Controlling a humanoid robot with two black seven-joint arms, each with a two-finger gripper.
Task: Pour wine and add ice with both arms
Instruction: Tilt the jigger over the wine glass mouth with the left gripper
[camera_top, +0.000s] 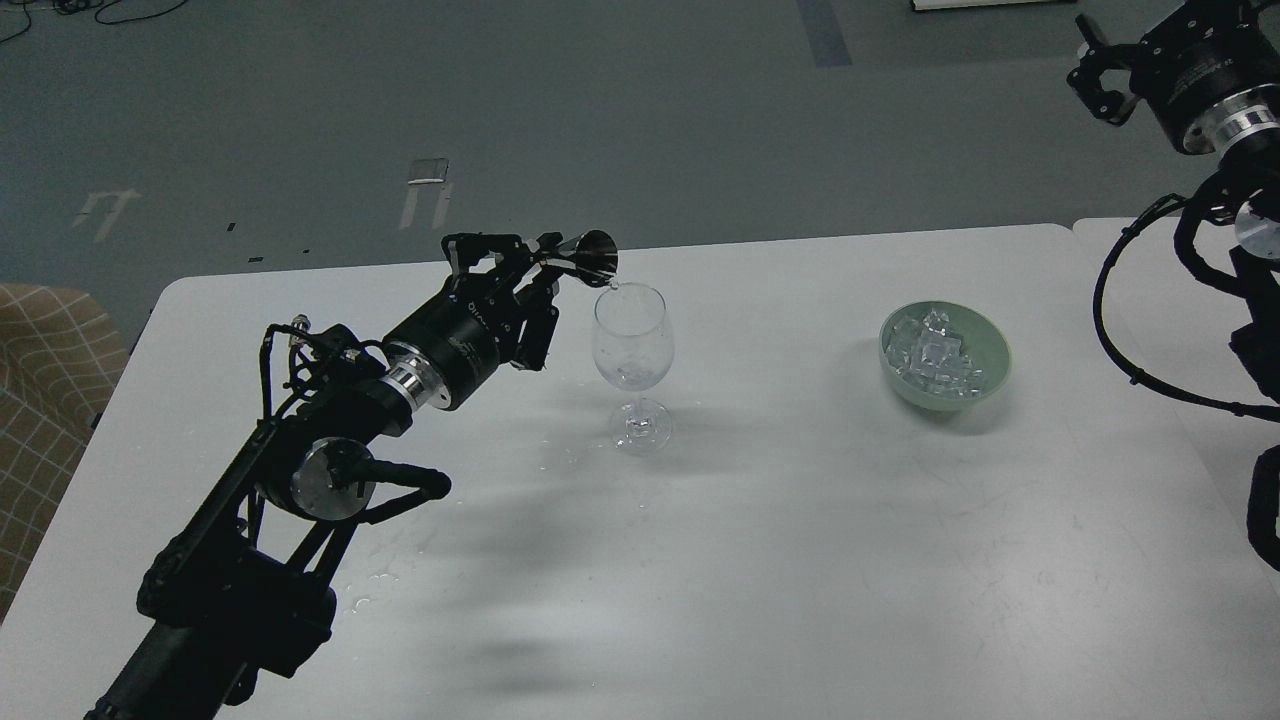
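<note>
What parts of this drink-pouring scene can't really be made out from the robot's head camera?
- Wine: colourless in the wine glass, so its level is unreadable.
- Metal cup: its inside looks dark, so what remains is hidden.
- Right gripper: small and dark near the corner; open or shut is unclear.
- Ice: heaped in the green bowl; cubes blend together, uncountable.

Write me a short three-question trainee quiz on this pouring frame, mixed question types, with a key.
1. True or false: the left gripper tilts the metal measuring cup over the wine glass.
2. Where is the ice? A) in the wine glass B) in the green bowl C) loose on the table
3. Fill in: the right gripper hangs ____ the table, holding nothing.

Key: 1 true; 2 B; 3 above and beyond the far right corner of.
</note>
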